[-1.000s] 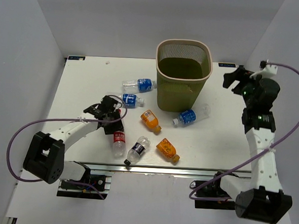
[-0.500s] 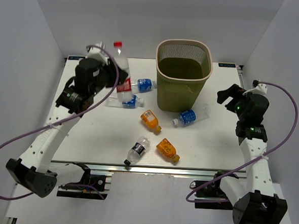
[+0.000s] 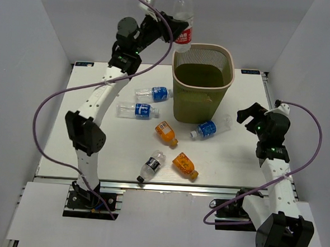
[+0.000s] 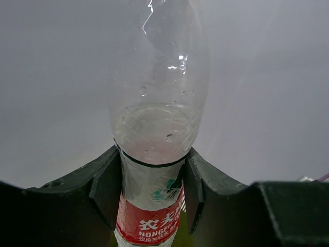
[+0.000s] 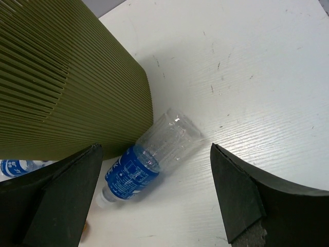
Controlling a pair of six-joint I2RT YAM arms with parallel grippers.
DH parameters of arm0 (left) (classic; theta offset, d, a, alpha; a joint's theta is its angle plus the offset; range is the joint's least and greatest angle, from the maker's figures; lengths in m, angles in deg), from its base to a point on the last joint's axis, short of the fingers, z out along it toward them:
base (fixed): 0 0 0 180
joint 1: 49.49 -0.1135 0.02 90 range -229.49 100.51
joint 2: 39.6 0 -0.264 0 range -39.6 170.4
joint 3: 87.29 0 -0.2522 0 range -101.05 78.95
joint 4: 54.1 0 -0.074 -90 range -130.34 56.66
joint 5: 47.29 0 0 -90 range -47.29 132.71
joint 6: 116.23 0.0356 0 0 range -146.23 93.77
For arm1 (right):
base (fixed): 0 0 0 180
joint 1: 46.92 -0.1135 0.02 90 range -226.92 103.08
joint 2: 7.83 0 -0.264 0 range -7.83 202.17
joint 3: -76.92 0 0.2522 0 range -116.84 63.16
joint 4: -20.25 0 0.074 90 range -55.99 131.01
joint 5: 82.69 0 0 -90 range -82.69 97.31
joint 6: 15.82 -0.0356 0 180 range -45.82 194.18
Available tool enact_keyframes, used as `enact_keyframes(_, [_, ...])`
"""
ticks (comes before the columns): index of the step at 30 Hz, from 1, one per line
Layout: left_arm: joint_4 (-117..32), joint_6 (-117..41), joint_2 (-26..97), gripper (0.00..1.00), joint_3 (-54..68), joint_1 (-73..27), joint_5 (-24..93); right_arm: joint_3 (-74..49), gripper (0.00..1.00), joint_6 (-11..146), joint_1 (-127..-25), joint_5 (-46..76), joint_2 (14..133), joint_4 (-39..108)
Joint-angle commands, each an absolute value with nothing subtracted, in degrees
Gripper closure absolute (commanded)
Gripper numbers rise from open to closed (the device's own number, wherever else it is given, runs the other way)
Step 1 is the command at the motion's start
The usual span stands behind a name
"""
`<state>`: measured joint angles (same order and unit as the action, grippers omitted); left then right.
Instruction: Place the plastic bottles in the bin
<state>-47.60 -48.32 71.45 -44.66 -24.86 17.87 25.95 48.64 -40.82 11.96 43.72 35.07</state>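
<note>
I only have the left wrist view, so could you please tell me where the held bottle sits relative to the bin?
Observer: In the top view the red-label bottle hangs in the left claw above the back-left rim of the bin, apparently not centred over the opening.
Operator: Thank you; what is the right arm doing?
Observer: The right claw is open, aimed at a blue-label bottle lying at the foot of the bin.
Operator: How many bottles are not yet binned?
Observer: Six lie on the table: that one, two more blue-label bottles, two orange bottles and a dark-label bottle.
</note>
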Motion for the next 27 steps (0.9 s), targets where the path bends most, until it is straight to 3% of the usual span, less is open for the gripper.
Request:
enact_keyframes(1, [-56.0, -48.6, 75.2, 0.47, -46.7, -22.7, 12.6, 27.5, 0.11, 47.6, -40.5, 12.3, 42.4, 29.8])
enact_keyframes(6, [-54.3, -44.7, 80.2, 0.39, -49.4, -19.4, 11.6, 28.4, 0.11, 45.4, -40.5, 11.1, 44.0, 30.7])
enact_keyframes(10, [-53.3, -44.2, 80.4, 0.05, -49.7, -18.7, 13.0, 28.7, 0.11, 41.2, -40.5, 10.1, 45.0, 31.2])
enact_keyframes(11, [-53.0, -44.1, 80.1, 0.02, -49.8, -18.7, 13.3, 28.9, 0.11, 40.5, -40.5, 10.0, 45.0, 31.0])
enact_keyframes(22, [-41.3, -41.3, 69.6, 0.02, -47.2, -18.9, 22.3, 32.1, 0.11, 31.6, -42.1, 18.6, 52.4, 22.8])
enact_keyframes(24, [-38.3, -42.0, 65.2, 0.02, -41.5, -19.2, 32.0, 31.3, 0.11, 30.9, -43.8, 17.6, 54.4, 22.9])
enact_keyframes(27, [-39.9, -44.8, 51.8, 0.02, -19.5, -20.7, 45.2, 31.3, 0.11, 28.7, -46.8, 12.5, 57.5, 24.2])
